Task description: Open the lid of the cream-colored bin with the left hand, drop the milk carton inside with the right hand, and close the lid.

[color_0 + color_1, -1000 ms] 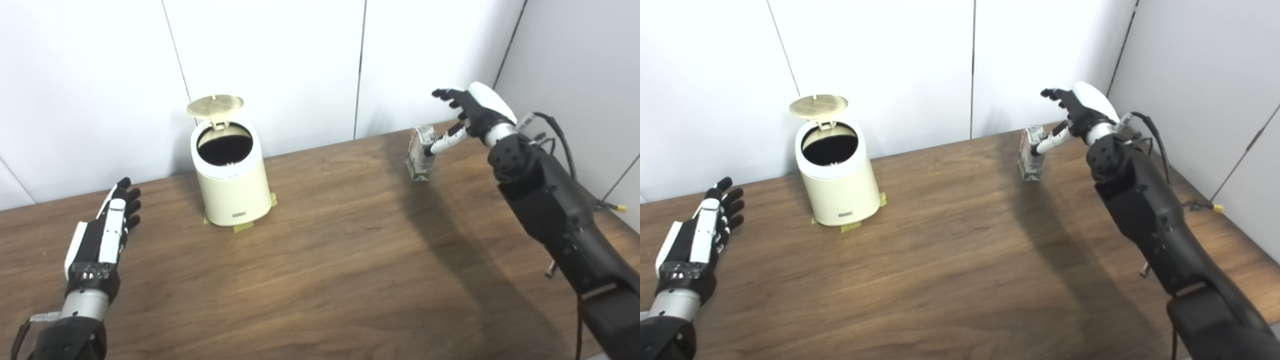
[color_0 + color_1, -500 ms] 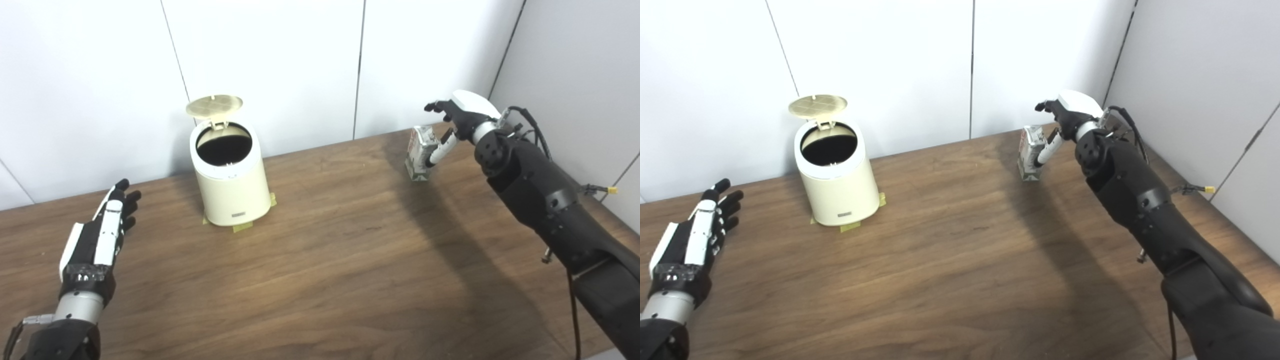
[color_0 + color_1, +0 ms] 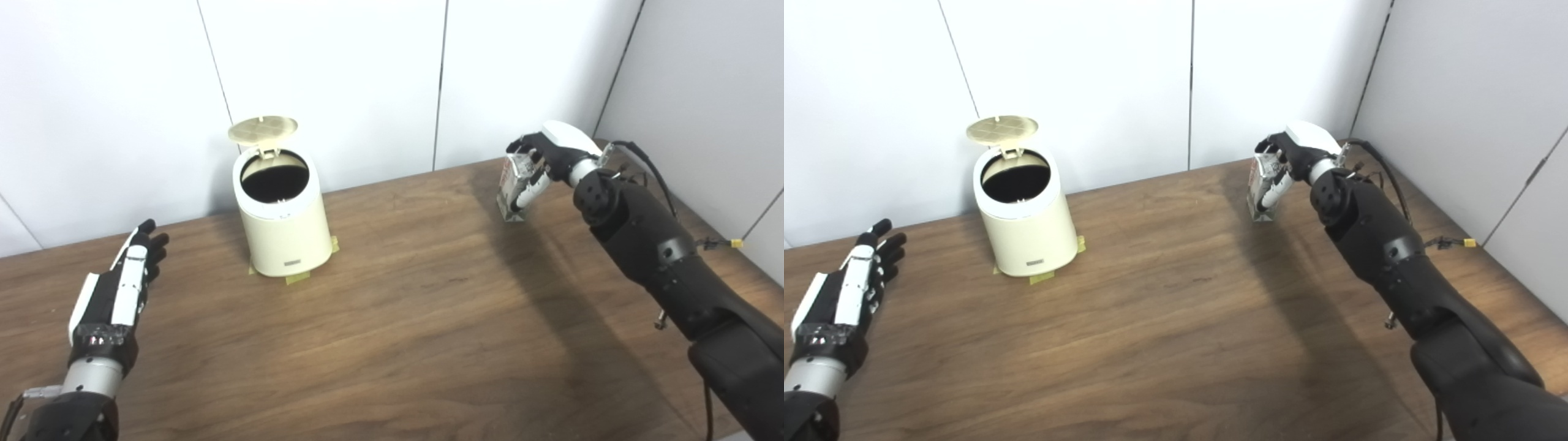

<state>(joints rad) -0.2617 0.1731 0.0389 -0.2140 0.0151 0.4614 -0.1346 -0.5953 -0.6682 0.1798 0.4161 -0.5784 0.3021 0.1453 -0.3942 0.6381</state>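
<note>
Right hand (image 3: 542,160) is closing round milk carton (image 3: 512,191), far right on table (image 3: 398,318); grasp not yet made. Bin (image 3: 282,214) lid (image 3: 263,130) up. Left hand (image 3: 119,294) spread, idle.

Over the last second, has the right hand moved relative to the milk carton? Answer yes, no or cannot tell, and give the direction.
Yes. The right hand dropped from above the milk carton and is closing around its top.

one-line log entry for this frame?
lid: open | right hand: closing on milk carton, carton on table | left hand: open, idle
</note>
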